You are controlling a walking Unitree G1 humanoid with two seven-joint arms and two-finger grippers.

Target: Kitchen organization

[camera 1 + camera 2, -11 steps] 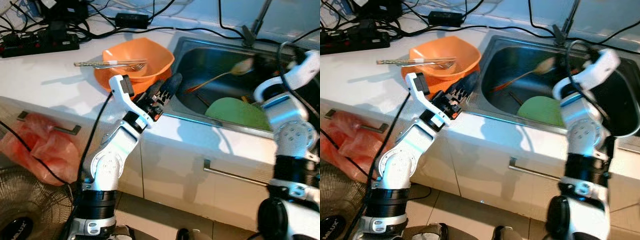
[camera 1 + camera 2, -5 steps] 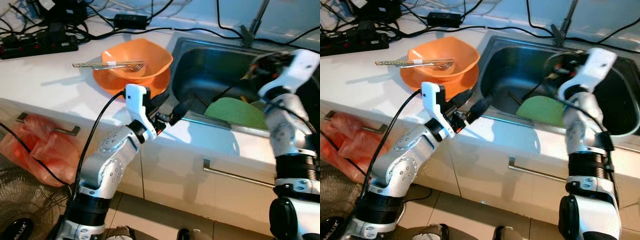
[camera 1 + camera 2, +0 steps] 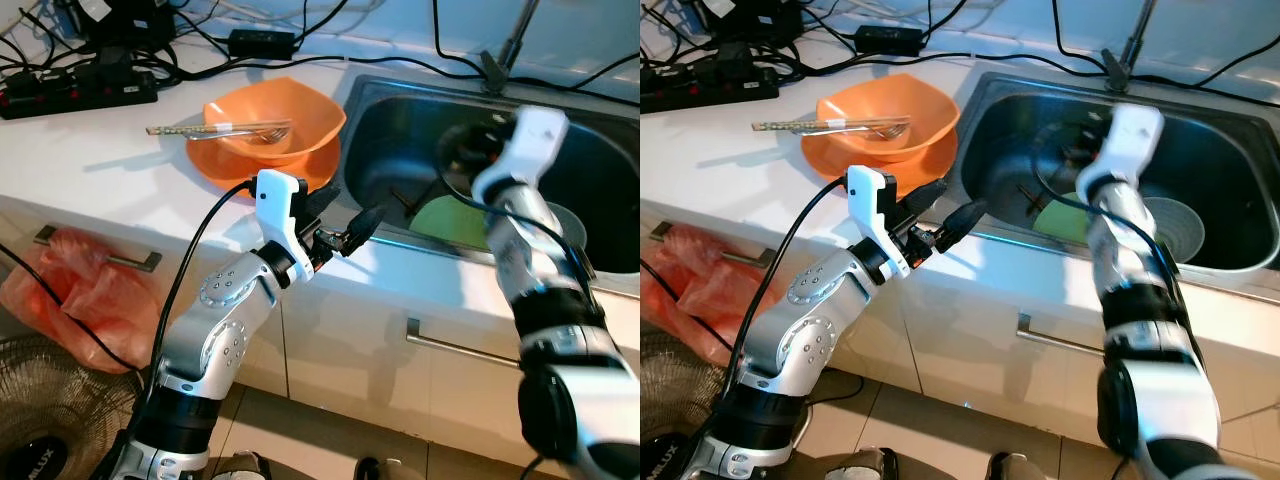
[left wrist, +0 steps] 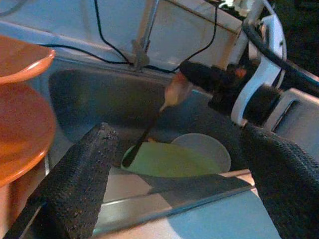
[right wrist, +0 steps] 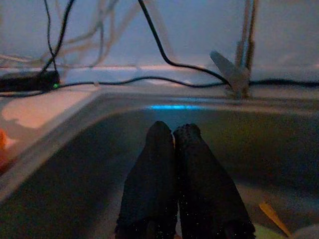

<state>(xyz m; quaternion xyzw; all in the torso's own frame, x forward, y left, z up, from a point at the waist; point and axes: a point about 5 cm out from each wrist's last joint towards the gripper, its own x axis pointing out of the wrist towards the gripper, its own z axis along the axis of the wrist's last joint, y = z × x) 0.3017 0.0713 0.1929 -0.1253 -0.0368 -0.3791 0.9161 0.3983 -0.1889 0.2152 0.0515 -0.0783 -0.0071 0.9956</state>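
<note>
My left gripper (image 3: 345, 222) hovers open over the counter's front edge, at the near left corner of the steel sink (image 3: 395, 120); its fingers (image 4: 84, 174) are spread wide. My right gripper (image 3: 456, 150) is blurred inside the sink, above a green plate (image 3: 450, 222). Its two fingers (image 5: 160, 164) are pressed together with the head of a wooden spoon between them. In the left wrist view the spoon (image 4: 174, 88) hangs from the right gripper, its head held at the gripper's tip. A pale bowl (image 3: 1170, 225) lies beside the plate.
An orange bowl (image 3: 275, 120) on an orange plate, with chopsticks and a fork across it, stands on the white counter left of the sink. Cables and a power strip (image 3: 80, 85) lie behind it. The faucet (image 3: 510, 50) rises at the back. A red bag (image 3: 70, 290) hangs below.
My right arm turned and lowered a little over the sink. My left gripper turned and lowered a little at the sink's near corner.
</note>
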